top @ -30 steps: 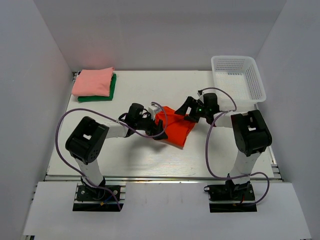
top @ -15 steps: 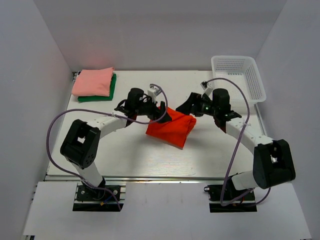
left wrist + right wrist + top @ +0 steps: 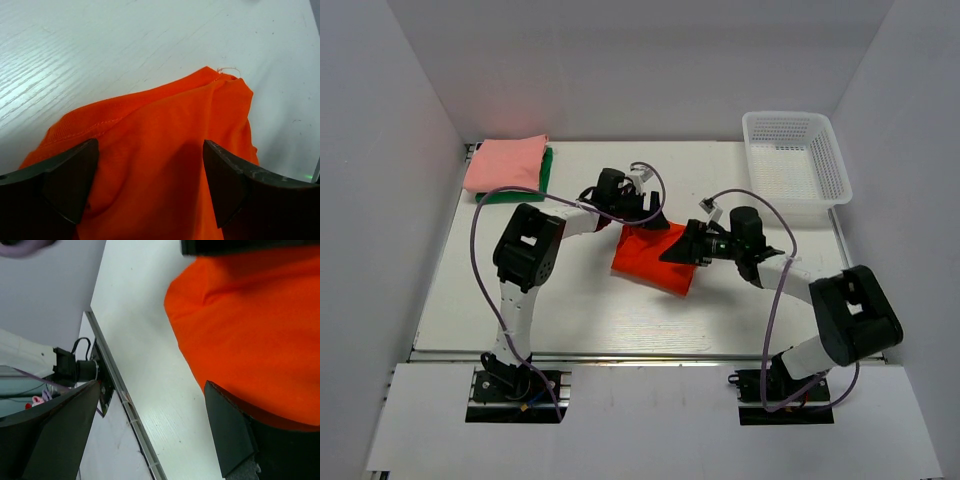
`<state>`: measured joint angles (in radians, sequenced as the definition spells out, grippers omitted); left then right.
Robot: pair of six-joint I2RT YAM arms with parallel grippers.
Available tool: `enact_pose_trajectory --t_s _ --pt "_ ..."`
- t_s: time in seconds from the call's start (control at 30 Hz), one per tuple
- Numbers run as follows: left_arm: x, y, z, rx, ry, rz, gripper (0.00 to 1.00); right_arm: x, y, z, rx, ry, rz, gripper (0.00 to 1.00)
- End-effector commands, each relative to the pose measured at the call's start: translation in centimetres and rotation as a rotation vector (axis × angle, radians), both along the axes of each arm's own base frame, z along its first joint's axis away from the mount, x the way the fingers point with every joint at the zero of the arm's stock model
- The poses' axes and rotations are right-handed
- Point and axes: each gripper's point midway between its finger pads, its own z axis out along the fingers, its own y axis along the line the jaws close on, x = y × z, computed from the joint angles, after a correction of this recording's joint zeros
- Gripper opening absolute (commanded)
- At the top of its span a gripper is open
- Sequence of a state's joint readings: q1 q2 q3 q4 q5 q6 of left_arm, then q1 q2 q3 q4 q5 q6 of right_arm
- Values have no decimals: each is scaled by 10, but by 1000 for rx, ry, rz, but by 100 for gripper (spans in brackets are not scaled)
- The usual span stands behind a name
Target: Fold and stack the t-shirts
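Observation:
The bright orange-red t-shirt [image 3: 653,258] lies folded on the white table [image 3: 570,300] between the two arms. My left gripper [image 3: 646,213] is open just over the shirt's far edge; in the left wrist view its fingers [image 3: 70,180] straddle the orange cloth [image 3: 165,145] without pinching it. My right gripper [image 3: 682,250] is open at the shirt's right edge; in the right wrist view the orange cloth [image 3: 250,330] lies beside one finger [image 3: 235,435] and bare table lies between the jaws. The salmon-pink t-shirt [image 3: 505,163] sits folded on the dark green t-shirt [image 3: 546,172] at the far left.
A white plastic mesh basket [image 3: 796,160] stands at the far right corner. Grey walls close in the table on three sides. The table's metal front rail shows in the right wrist view [image 3: 125,400].
Both grippers have shifted onto the orange-red shirt: the left reached right to its far edge, the right rose and moved to its right edge. The shirt now lies a little flatter.

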<state>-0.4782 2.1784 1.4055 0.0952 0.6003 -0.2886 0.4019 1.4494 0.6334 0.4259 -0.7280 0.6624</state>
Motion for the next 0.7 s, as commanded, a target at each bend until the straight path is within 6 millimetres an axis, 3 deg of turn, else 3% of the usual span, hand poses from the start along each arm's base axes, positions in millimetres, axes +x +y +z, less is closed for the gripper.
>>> enact_pose_trajectory --t_s 0.0,0.13,0.17,0.2,0.37,0.47,0.53,0.63,0.67 --pt "-3 7 10 5 11 33 95 -8 12 -5 70 -2 70 90" --pt "9 21 -2 63 6 115 95 -15 12 -43 40 100 68 90" --pt "6 25 -12 88 32 125 95 -17 9 -62 18 154 49 90" --pt "9 23 -9 84 25 126 95 -20 5 -70 10 179 37 90" --pt "12 33 -29 127 46 154 95 -38 -7 -106 -45 285 -17 90" --pt "17 37 -31 127 48 164 95 -39 -12 -111 -76 275 -35 90" --pt "27 41 -19 128 28 189 95 -35 -12 -105 -87 251 -38 90" --pt "45 42 14 139 -33 228 97 -20 -8 -81 -106 156 -29 90" --pt "56 39 42 118 -80 242 99 -15 -7 -68 -100 113 -31 90"
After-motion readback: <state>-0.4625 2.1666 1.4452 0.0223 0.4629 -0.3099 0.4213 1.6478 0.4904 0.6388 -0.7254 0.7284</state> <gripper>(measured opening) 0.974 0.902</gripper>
